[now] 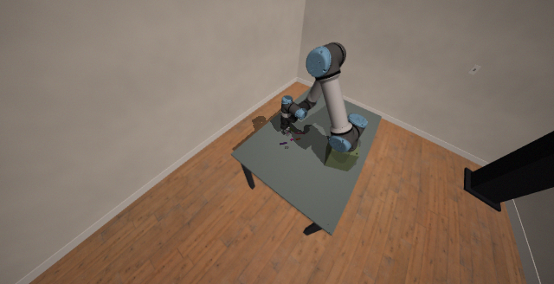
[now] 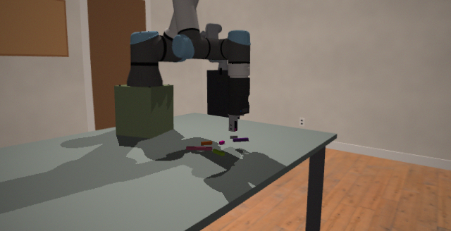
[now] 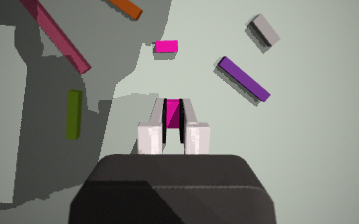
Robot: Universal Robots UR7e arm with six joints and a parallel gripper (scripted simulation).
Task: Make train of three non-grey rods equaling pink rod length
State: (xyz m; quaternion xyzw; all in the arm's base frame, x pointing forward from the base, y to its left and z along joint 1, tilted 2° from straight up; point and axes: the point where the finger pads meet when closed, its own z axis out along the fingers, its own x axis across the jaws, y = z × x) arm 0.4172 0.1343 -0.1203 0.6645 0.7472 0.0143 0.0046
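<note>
Between the closed-in jaws (image 1: 285, 132) (image 2: 233, 130), a magenta rod (image 2: 235, 129) (image 3: 173, 114) is held above the table (image 1: 303, 176) (image 2: 282, 139) (image 3: 320, 165).

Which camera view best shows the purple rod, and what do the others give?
The wrist view: the purple rod appears largest, its top face unobstructed. The exterior view shows it low and side-on; the top view, a tiny sliver.

Upper arm: a smooth pale grey tube (image 1: 335, 102) (image 2: 184, 7).
Joints: dark grey, with round blue caps (image 1: 318, 61) (image 2: 239, 37).
Wrist: one light grey ring (image 1: 284, 115) (image 2: 239, 70) above a black body.
Gripper: the gripper (image 1: 285, 132) (image 2: 233, 130) (image 3: 172, 112) has pale fingers, with black inner pads (image 3: 181, 120).
</note>
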